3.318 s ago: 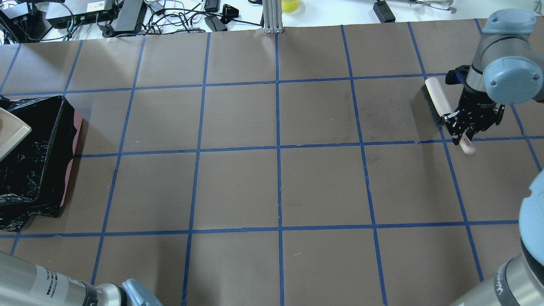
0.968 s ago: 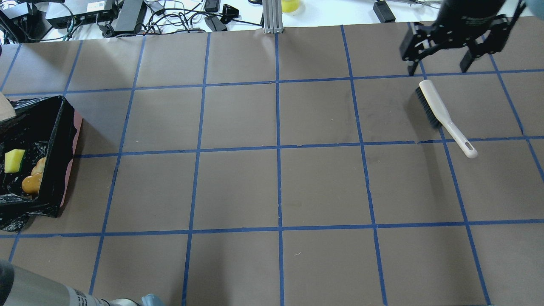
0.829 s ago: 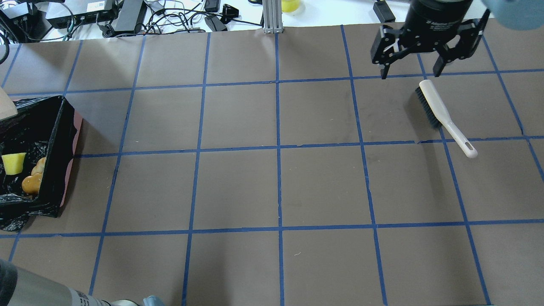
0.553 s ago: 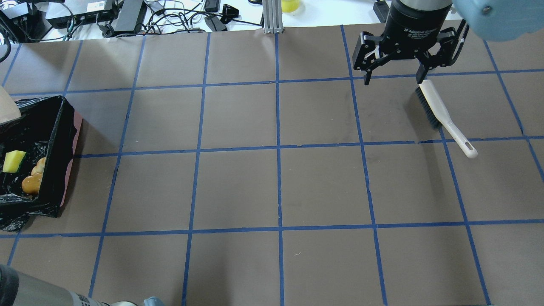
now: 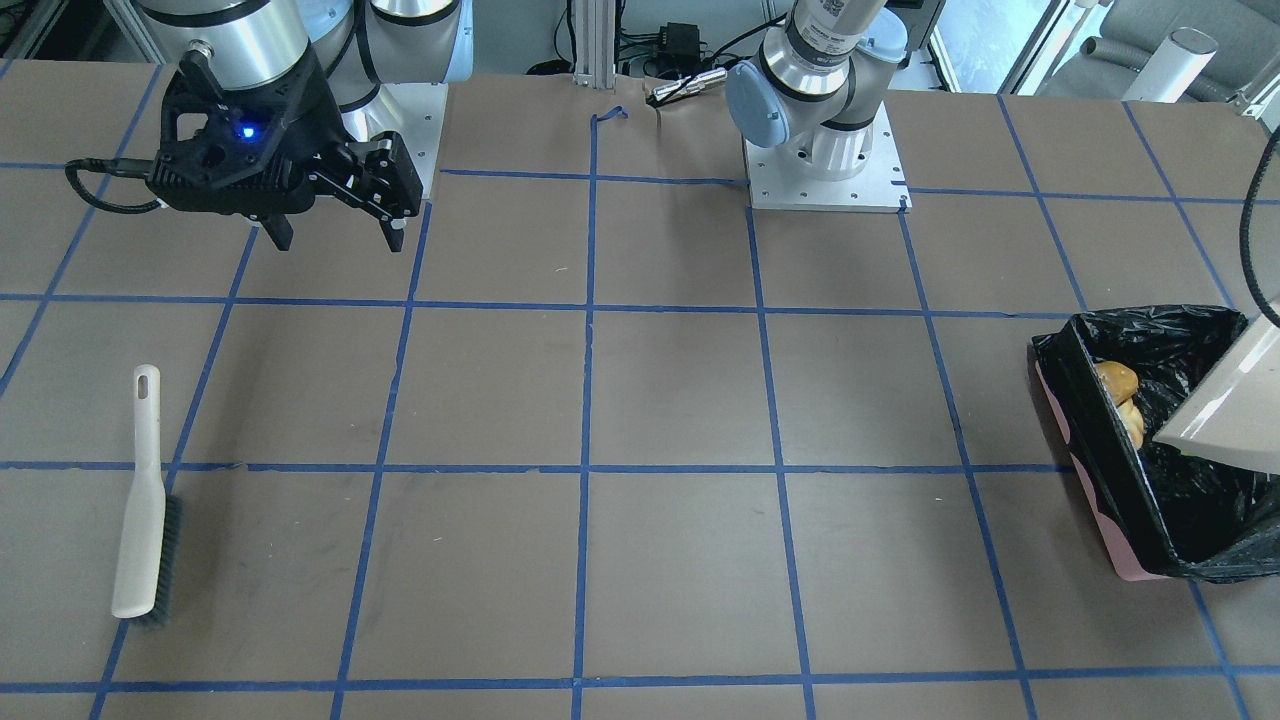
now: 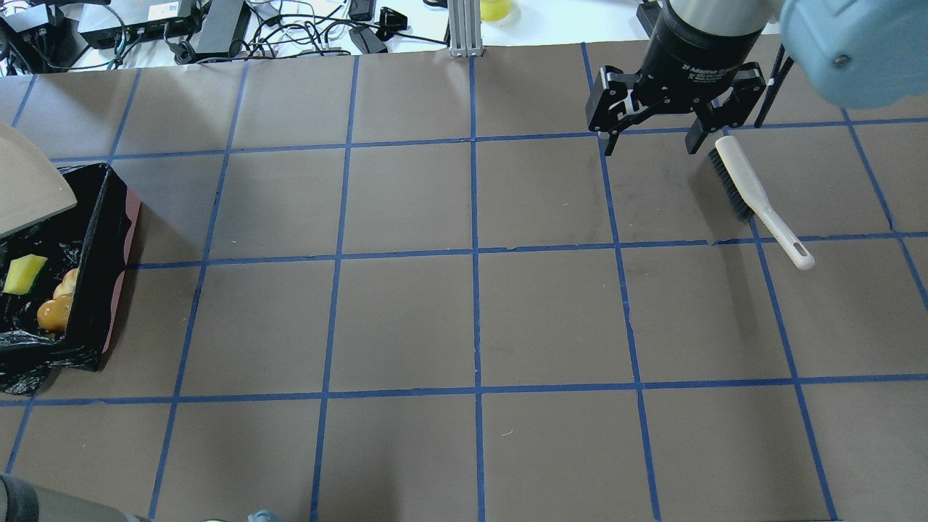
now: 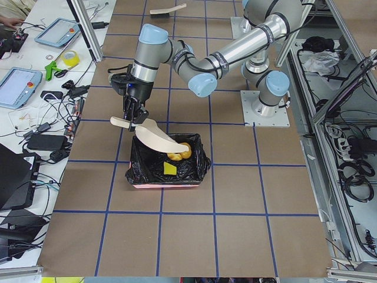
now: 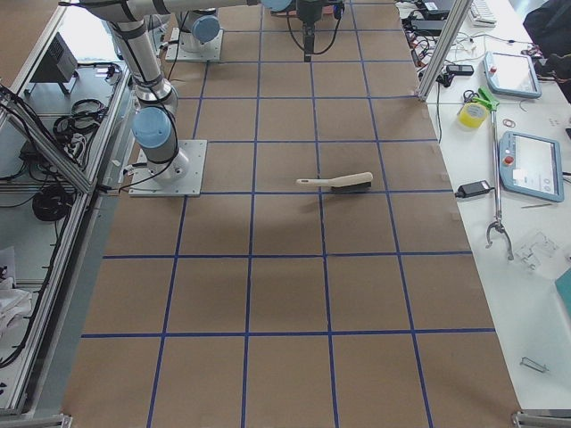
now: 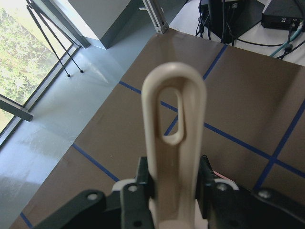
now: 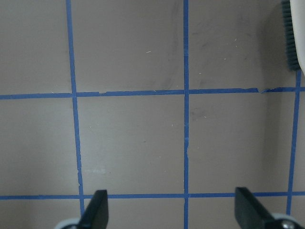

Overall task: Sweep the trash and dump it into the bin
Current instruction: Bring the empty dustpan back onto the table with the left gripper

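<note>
Now that the right pincer (image 6: 650, 145) has let go of the white-handled, dark-bristled hand brush (image 6: 747, 185), its fingers stand wide apart with nothing between them. Over the last second it has slid along the far edge of the table (image 6: 464, 319), away from the right end and just past the brush head. The brush lies flat near the far right corner. At the left end of the table, the beige plastic dustpan (image 6: 25, 188) covered only part of the mouth of the pink-sided rectangular bin lined with a crinkly black plastic bag (image 6: 101, 239) a few seconds ago. It has since tipped up and back, emptying the trash into the bin. The left pincer (image 9: 174, 181) is clamped tight on the dustpan's looped handle. Counted, there are three pieces of trash, all in the bin: one yellow sponge chunk (image 6: 24, 274) and two yellow-brown potato-like lumps. There is also one bin, one dustpan, one brush and two pincers. With all three pieces in the bin, the sweeping and dumping look done, and probably only setting the dustpan down remains.
</note>
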Robot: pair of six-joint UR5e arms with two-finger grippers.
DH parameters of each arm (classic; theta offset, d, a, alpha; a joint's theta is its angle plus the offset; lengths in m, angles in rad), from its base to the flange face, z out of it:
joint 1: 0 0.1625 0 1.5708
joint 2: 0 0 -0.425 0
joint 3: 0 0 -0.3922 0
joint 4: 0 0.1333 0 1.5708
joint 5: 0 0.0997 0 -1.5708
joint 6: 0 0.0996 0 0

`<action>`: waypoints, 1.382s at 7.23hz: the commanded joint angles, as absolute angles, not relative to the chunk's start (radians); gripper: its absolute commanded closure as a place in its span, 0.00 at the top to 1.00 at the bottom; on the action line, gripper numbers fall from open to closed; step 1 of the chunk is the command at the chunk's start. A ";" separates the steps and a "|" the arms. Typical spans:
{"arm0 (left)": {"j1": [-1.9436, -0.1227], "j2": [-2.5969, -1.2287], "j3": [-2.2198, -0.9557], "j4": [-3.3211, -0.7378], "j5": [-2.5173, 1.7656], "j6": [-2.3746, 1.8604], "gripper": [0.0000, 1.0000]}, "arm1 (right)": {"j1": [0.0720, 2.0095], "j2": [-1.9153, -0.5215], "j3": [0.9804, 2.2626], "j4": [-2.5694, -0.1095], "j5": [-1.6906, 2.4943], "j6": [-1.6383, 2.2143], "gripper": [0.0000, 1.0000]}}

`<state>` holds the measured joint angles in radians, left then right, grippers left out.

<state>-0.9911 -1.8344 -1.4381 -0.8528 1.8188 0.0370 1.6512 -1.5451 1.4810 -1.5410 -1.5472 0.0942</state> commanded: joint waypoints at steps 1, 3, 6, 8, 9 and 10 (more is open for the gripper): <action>-1.076 -1.807 -1.436 -0.986 1.809 -0.194 0.00 | 1.648 -1.548 1.483 -1.578 -1.549 0.098 1.00; -1.162 -1.806 -1.448 -1.096 1.732 -0.485 0.00 | 1.638 -1.549 1.483 -1.574 -1.572 0.101 1.00; -1.239 -1.839 -1.471 -1.124 1.655 -0.769 0.00 | 1.637 -1.549 1.483 -1.571 -1.578 0.098 1.00; -1.258 -1.879 -1.473 -1.120 1.539 -0.897 0.00 | 1.637 -1.548 1.485 -1.569 -1.578 0.097 1.00; -1.290 -1.905 -1.473 -1.124 1.537 -0.996 0.00 | 1.637 -1.548 1.486 -1.569 -1.578 0.095 1.00; -1.317 -1.936 -1.473 -1.121 1.537 -1.065 0.00 | 1.637 -1.548 1.486 -1.569 -1.578 0.095 1.00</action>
